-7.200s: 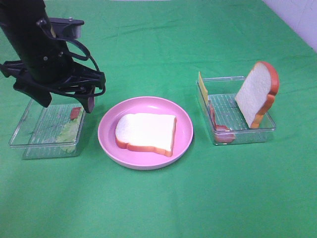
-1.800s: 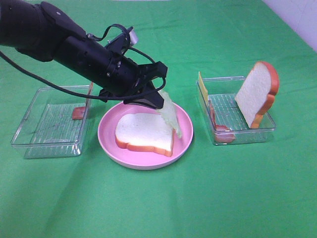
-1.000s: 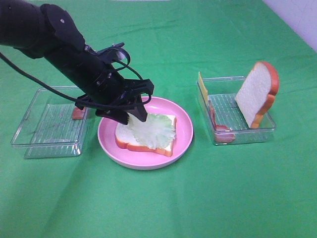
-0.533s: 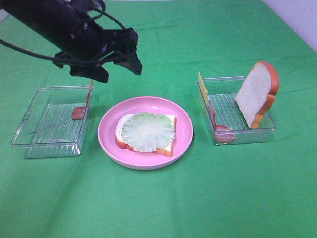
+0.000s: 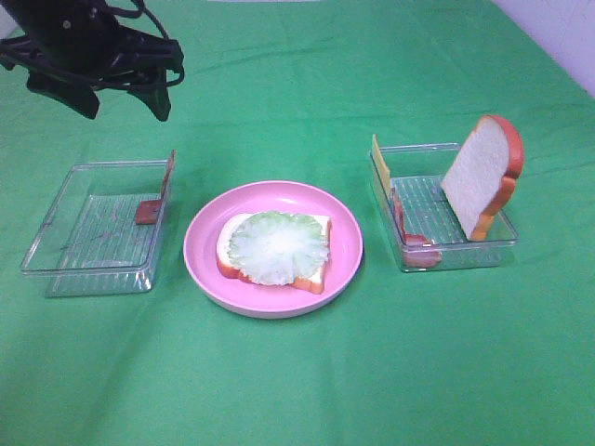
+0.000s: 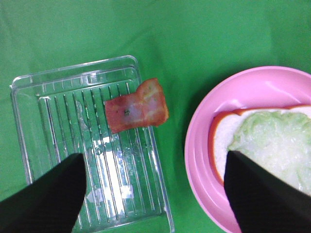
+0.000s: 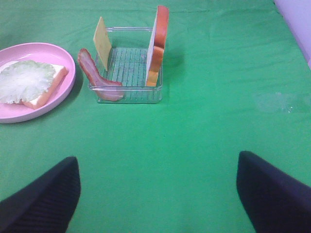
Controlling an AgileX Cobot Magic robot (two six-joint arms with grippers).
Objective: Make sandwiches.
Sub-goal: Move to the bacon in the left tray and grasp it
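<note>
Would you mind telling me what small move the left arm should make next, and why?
Probably lower the open left gripper toward the reddish strip leaning on the left tray wall: the lettuce already covers the bread slice on the plate, and that strip is the nearest filling.

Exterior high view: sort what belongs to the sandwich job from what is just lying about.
Job: flat white bread slice with orange-brown crust; pale green lettuce leaf on it; upright white bread slice; yellow cheese square; reddish-brown bacon strip; shorter red strip.
Also job: round pink plate; left clear plastic rectangular tray; right clear plastic rectangular tray.
Lying about: nothing.
</note>
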